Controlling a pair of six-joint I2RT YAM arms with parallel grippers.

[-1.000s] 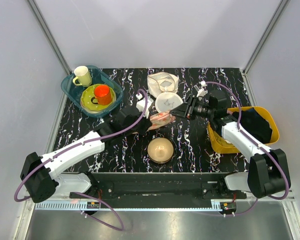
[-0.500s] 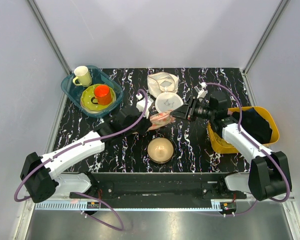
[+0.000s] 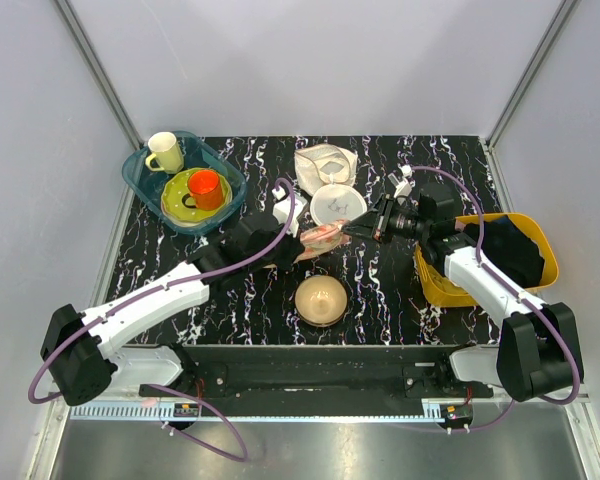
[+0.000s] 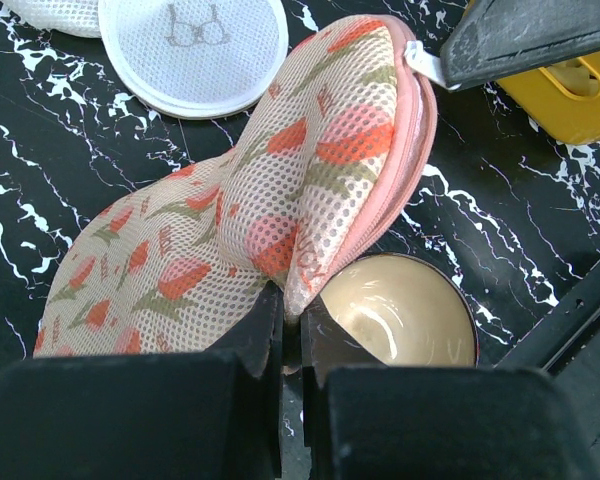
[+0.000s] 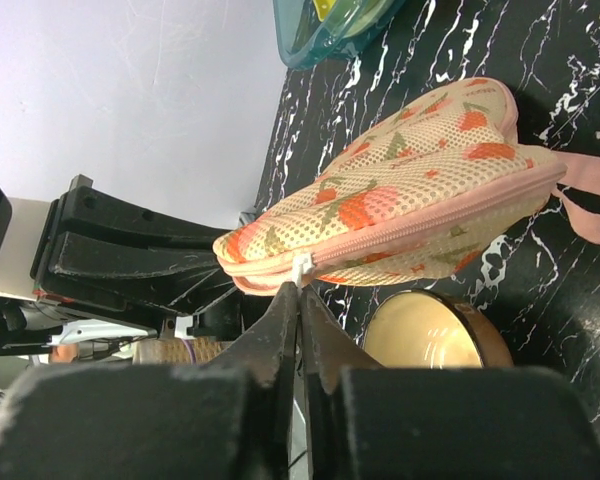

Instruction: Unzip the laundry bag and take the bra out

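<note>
Over the marbled table (image 3: 380, 290), left fingers (image 4: 265, 335) pinch the laundry bag (image 4: 280, 190), right fingers (image 5: 278, 335) its half-hidden zip pull (image 5: 301, 268).

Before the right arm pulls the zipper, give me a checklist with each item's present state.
1. Left jaws clamped on the laundry bag edge: ok.
2. Right jaws pinched on the white zipper pull: ok.
3. Zipper seam opened at all: not ok, closed along its visible length.
4. Bag apart from the tan bowl in the top view: ok.
5. Bra seen inside the bag: cannot tell, the printed mesh hides the contents.
</note>
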